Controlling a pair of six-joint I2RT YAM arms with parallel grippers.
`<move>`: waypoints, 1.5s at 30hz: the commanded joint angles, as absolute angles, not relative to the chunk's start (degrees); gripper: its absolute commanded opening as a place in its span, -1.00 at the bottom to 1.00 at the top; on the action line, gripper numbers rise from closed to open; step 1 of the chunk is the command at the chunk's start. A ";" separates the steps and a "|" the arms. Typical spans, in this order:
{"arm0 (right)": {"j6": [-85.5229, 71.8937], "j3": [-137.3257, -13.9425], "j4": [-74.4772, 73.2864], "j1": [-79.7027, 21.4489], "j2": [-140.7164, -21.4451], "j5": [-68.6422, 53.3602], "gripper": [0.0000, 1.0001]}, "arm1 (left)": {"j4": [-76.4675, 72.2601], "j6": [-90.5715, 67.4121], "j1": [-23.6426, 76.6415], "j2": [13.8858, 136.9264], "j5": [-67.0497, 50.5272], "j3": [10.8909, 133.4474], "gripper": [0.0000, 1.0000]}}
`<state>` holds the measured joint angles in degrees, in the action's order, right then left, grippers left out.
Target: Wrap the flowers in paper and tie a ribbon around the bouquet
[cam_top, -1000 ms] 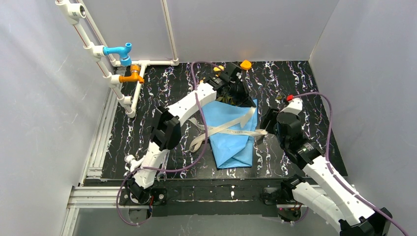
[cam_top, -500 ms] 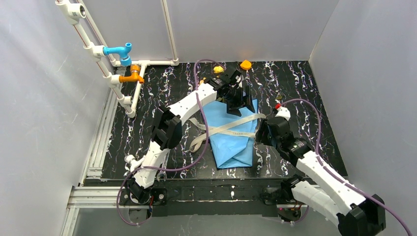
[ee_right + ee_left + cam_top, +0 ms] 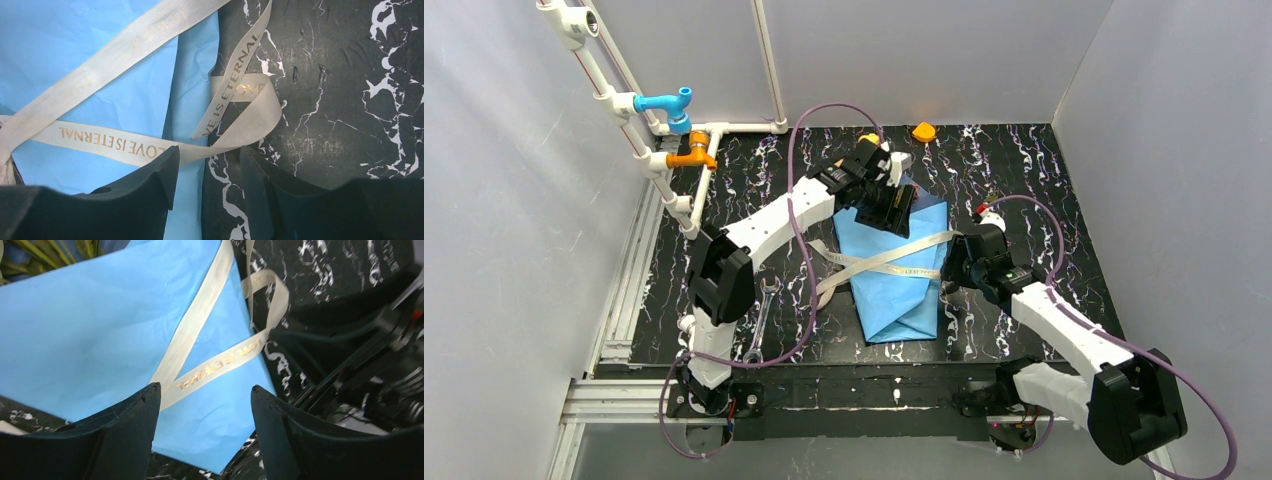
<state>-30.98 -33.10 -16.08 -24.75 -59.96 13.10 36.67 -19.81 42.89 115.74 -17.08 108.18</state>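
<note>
The light blue paper (image 3: 894,295) lies folded into a cone around the flowers, narrow end toward me. Of the flowers, green stems (image 3: 45,252) and a yellow head show at its far mouth. The beige ribbon (image 3: 886,262) crosses over the paper in an X, gold lettering up, and loops onto the table at the right (image 3: 250,107). My left gripper (image 3: 894,212) hovers open above the bouquet's far half, with paper and ribbon between its fingers (image 3: 135,425). My right gripper (image 3: 209,152) is open at the paper's right edge, the ribbon (image 3: 115,50) lying just past its tips.
A metal wrench (image 3: 762,303) lies left of the bouquet beside the left arm. A yellow-orange object (image 3: 922,131) sits at the back wall. White pipes with a blue and an orange valve (image 3: 669,105) stand at the back left. Purple cables arc over both arms.
The left gripper went from shut to open and drew back to the left, off the bouquet's far right corner. The right gripper moved in to the paper's right edge, its jaws narrowing a little.
</note>
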 commanded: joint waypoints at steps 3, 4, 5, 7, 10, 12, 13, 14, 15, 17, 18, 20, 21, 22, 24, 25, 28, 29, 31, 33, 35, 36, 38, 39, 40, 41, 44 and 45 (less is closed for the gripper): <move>-30.60 -34.06 -13.50 -23.03 -61.28 10.87 0.07 | 27.43 -10.85 43.38 104.76 -16.85 97.66 0.28; -31.08 -33.84 -13.83 -22.95 -60.14 11.28 0.01 | 26.91 -10.22 43.41 104.12 -16.82 96.73 0.27; -31.63 -33.25 -14.19 -22.94 -58.22 12.13 -0.04 | 26.82 -9.75 43.49 103.62 -16.78 96.00 0.24; -32.91 -31.19 -14.16 -22.87 -52.58 15.71 -0.06 | 26.87 -9.05 43.53 102.80 -16.59 94.79 0.21; -33.92 -28.90 -15.15 -22.76 -44.67 18.57 -0.03 | 27.15 -8.89 43.51 101.71 -16.50 93.18 0.20; -34.56 -27.41 -15.83 -22.71 -41.66 17.32 -0.04 | 27.43 -9.24 43.59 100.95 -16.27 92.19 0.18; -35.33 -26.73 -16.61 -22.69 -41.02 16.86 -0.14 | 27.53 -9.34 43.63 100.52 -16.26 91.75 0.17; -36.46 -25.79 -17.95 -22.75 -41.07 16.72 -0.24 | 27.68 -9.39 43.62 99.98 -16.23 90.88 0.16; -37.36 -24.97 -18.83 -22.73 -41.38 16.66 -0.31 | 27.68 -9.51 43.64 99.47 -16.18 90.09 0.16; -38.46 -23.26 -18.87 -22.70 -43.43 15.74 -0.40 | 27.69 -9.80 43.61 97.68 -15.92 88.44 0.16; -38.83 -22.50 -18.26 -22.68 -44.28 15.06 -0.45 | 27.62 -10.01 43.66 96.91 -15.79 87.45 0.16; -39.10 -21.52 -16.37 -22.68 -46.39 13.81 -0.51 | 27.34 -10.65 43.68 95.15 -15.17 85.50 0.16; -39.07 -21.38 -15.21 -22.66 -47.35 13.32 -0.55 | 27.21 -11.33 43.60 94.24 -14.94 84.25 0.16; -38.98 -21.55 -14.48 -22.58 -48.37 13.35 -0.59 | 27.12 -11.95 43.61 93.19 -14.89 83.06 0.16; -38.46 -22.02 -12.81 -22.36 -50.17 13.74 -0.61 | 26.35 -13.28 43.68 90.90 -14.82 80.09 0.15; -38.15 -22.18 -11.65 -22.14 -51.01 13.53 -0.61 | 25.72 -14.10 43.70 89.55 -14.77 78.18 0.15; -37.35 -22.34 -7.26 -21.30 -54.01 12.04 -0.53 | 23.48 -15.96 43.80 85.92 -14.72 72.88 0.15; -37.09 -22.52 -5.92 -20.89 -55.32 11.32 -0.50 | 22.86 -16.40 43.86 84.89 -14.63 71.45 0.15; -36.84 -23.07 -3.70 -19.67 -57.78 10.15 -0.44 | 21.47 -17.34 43.93 83.33 -14.39 68.26 0.14; -36.83 -23.43 -1.11 -18.07 -59.86 8.03 -0.40 | 20.11 -18.41 43.86 82.60 -14.14 65.20 0.14; -36.96 -23.63 2.18 -16.86 -61.45 5.95 -0.36 | 19.38 -19.41 43.93 82.32 -14.25 63.34 0.14; -36.96 -23.83 3.28 -16.46 -62.11 5.06 -0.34 | 18.96 -19.88 43.99 82.25 -14.19 62.42 0.14; -36.89 -24.38 4.52 -15.84 -63.64 4.12 -0.30 | 17.73 -20.83 44.08 81.87 -13.66 60.70 0.13; -36.79 -24.57 5.45 -15.56 -64.43 3.36 -0.24 | 17.02 -21.23 44.12 81.50 -13.41 59.77 0.12; -36.67 -24.79 6.25 -15.29 -65.22 2.66 -0.19 | 16.40 -21.53 44.14 81.21 -13.29 59.02 0.12; -36.65 -25.05 6.85 -15.03 -65.86 2.11 -0.15 | 15.89 -21.81 44.12 80.99 -13.16 58.35 0.11; -36.75 -25.76 8.62 -14.28 -68.34 0.39 -0.08 | 15.30 -22.54 44.13 80.71 -13.03 57.13 0.10; -36.81 -25.95 9.17 -14.10 -69.04 -0.46 -0.07 | 15.25 -22.65 44.12 80.62 -13.02 56.85 0.10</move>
